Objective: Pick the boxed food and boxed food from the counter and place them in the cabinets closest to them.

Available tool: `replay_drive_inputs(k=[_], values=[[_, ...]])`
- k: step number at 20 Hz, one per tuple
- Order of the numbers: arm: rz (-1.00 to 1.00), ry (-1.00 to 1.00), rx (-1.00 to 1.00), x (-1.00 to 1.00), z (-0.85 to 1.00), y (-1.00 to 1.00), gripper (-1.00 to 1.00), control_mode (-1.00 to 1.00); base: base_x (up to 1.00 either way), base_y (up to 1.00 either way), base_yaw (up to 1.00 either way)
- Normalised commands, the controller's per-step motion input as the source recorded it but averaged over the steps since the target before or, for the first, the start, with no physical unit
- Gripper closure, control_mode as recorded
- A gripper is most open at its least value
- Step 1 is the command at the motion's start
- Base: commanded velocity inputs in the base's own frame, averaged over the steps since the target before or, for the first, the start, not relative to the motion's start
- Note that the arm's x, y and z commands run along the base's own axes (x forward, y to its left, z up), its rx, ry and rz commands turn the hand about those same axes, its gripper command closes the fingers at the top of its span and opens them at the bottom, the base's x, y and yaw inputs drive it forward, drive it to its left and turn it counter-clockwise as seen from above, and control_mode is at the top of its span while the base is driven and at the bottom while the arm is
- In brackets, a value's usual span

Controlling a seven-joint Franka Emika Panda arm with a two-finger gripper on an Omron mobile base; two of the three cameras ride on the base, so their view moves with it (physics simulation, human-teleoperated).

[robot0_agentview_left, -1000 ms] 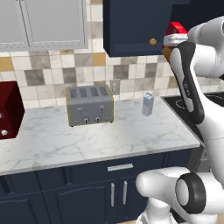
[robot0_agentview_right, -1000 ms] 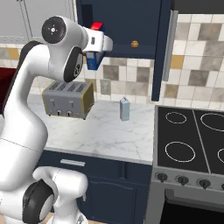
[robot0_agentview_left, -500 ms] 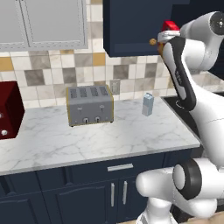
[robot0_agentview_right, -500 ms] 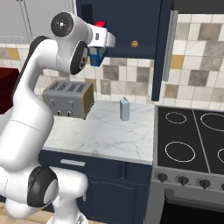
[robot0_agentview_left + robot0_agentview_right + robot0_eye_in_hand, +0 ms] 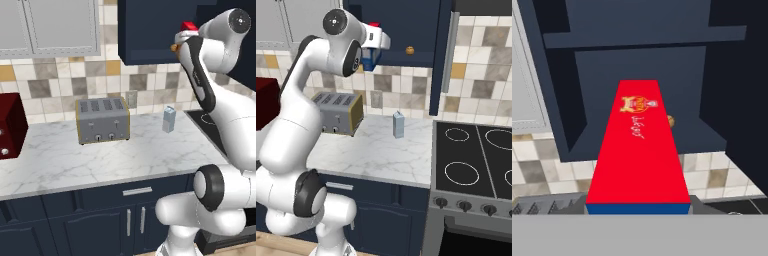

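Note:
The blue boxed food with a red part [image 5: 638, 145] is held high in front of the open navy cabinet [image 5: 639, 65]; its red face points into the lower compartment under the shelf. My gripper [image 5: 372, 47] is shut on it, and the box hides the fingertips in the hand view. From the left base view the box's red end [image 5: 187, 25] shows above the hand [image 5: 181, 40], right at the cabinet [image 5: 150, 30]. The counter [image 5: 60, 165] lies below. The red box with the yellow-orange picture is this same held box.
A small orange round thing [image 5: 410, 50] sits at the cabinet's bottom edge. The open cabinet door [image 5: 444, 50] stands edge-on. On the counter are a toaster [image 5: 102, 120], a pale grey-blue carton [image 5: 169, 119] and a dark red appliance [image 5: 10, 125]. A black stove [image 5: 476, 160] lies to the right.
The hand has risen with the box and moved closer to the open cabinet. Nothing on the counter has moved.

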Motion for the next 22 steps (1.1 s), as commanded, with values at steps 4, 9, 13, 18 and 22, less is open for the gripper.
replay_drive_inputs(k=[4, 9, 13, 18, 22], values=[[0.0, 0.01, 0.0, 0.39, 0.0, 0.0, 1.0, -1.0, 0.0, 0.0, 0.0], [0.0, 0.03, 0.0, 0.44, 0.0, 0.0, 1.0, -1.0, 0.0, 0.0, 0.0], [0.0, 0.06, 0.0, 0.49, 0.01, 0.0, 1.0, -1.0, 0.0, 0.0, 0.0], [0.0, 0.07, 0.0, 0.51, 0.01, 0.0, 1.0, -1.0, 0.0, 0.0, 0.0], [0.0, 0.07, 0.0, 0.51, 0.02, 0.0, 1.0, -1.0, 0.0, 0.0, 0.0]])
